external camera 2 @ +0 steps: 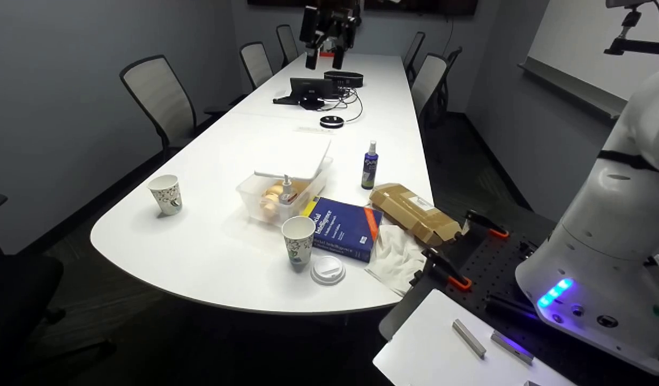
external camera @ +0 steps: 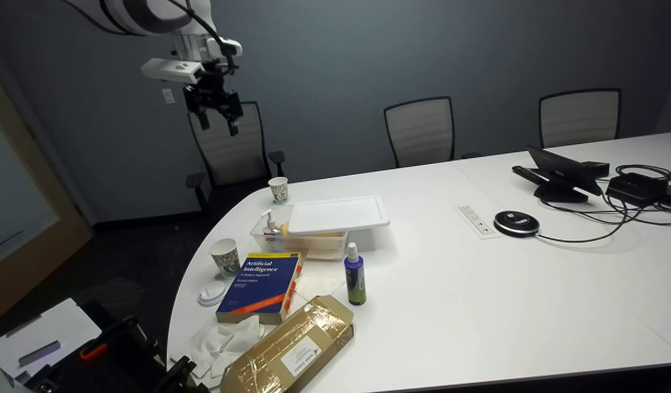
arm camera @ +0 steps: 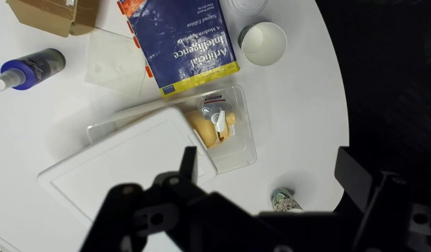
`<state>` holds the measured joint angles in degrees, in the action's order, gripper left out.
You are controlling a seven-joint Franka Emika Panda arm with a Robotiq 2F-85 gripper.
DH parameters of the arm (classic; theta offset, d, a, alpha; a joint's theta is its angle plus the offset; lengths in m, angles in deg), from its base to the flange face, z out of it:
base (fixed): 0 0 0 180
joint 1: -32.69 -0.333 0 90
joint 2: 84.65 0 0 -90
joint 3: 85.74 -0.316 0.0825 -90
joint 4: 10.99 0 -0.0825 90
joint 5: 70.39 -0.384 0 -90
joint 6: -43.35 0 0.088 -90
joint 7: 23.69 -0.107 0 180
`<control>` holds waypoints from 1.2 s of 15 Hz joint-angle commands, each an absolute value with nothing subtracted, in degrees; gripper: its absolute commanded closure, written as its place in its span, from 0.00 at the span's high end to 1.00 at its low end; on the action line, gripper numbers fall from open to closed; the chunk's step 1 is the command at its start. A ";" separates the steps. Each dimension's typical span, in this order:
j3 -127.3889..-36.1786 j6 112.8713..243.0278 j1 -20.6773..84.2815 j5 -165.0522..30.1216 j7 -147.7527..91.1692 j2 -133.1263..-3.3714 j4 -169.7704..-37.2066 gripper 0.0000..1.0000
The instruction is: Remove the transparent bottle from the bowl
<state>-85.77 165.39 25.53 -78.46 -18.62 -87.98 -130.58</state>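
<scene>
The transparent bottle, a small clear bottle with a white pump top, stands in a clear rectangular plastic tub; it shows in both exterior views (external camera: 270, 222) (external camera 2: 287, 194) and in the wrist view (arm camera: 215, 108). The tub (external camera: 261, 239) (external camera 2: 250, 202) (arm camera: 241, 152) also holds yellowish-orange things beside the bottle. A flat white lid (external camera: 338, 214) (external camera 2: 296, 161) (arm camera: 138, 150) lies tilted over part of the tub. No small round bowl shows. My gripper (external camera: 219, 126) (external camera 2: 324, 60) (arm camera: 271, 171) is open and empty, high above the table and apart from the tub.
A blue book (external camera: 262, 281) lies close beside the tub. Paper cups (external camera: 279, 191) (external camera: 225, 257) stand near the table's rounded edge. A dark blue spray bottle (external camera: 355, 279) stands near a cardboard box (external camera: 292, 349). Crumpled tissue (external camera: 226, 344) and a cup lid (external camera: 212, 293) lie by the book.
</scene>
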 commanded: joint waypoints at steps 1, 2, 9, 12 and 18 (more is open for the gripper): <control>-87.30 166.48 26.76 -78.07 -20.78 -76.66 -123.05 1.00; -87.37 167.05 26.87 -77.90 -20.99 -73.67 -121.53 1.00; -88.11 168.32 27.69 -78.04 -20.86 -58.83 -112.74 1.00; -88.48 169.47 27.70 -77.99 -20.93 -54.68 -110.48 1.00; -89.22 174.64 27.21 -77.54 -21.25 -47.97 -108.00 1.00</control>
